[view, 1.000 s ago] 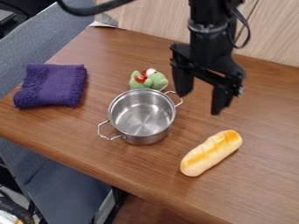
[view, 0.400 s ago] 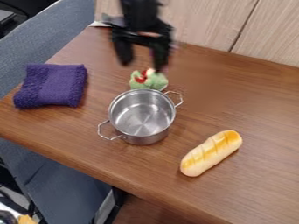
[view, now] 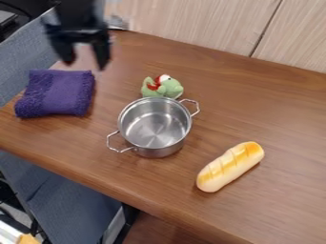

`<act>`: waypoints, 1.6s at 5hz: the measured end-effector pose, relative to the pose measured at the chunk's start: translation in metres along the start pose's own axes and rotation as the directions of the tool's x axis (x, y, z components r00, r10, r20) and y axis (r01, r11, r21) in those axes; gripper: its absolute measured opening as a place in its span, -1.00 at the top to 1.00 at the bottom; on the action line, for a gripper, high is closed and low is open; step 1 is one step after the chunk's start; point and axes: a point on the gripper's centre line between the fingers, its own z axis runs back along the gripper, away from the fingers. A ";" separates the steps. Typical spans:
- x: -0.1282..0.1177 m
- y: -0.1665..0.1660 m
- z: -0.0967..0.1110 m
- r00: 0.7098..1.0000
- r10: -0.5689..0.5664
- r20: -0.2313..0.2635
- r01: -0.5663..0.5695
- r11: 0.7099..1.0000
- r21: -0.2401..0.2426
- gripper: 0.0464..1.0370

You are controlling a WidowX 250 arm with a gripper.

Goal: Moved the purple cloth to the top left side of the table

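Note:
High at the upper left of the camera view, the black gripper [view: 86,65] hangs just above the far edge of the purple cloth, its two fingers apart with nothing between them. The folded purple cloth [view: 56,93] lies flat near the left edge of the brown wooden table [view: 280,119]. Cloth and gripper appear apart.
A steel pot [view: 155,125] with two wire handles stands mid-table, right of the cloth. Behind it sits a green and red plush toy [view: 163,87]. A toy bread loaf [view: 229,166] lies at the front right. A wooden panel [view: 191,24] borders the table's back edge.
From right of the pot, the gripper has swung left across the back of the table to the cloth's far side. The cloth, pot, toy and bread have kept their places.

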 end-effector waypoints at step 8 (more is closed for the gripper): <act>0.030 0.030 -0.076 1.000 -0.002 -0.007 0.003 0.997 0.078 -0.93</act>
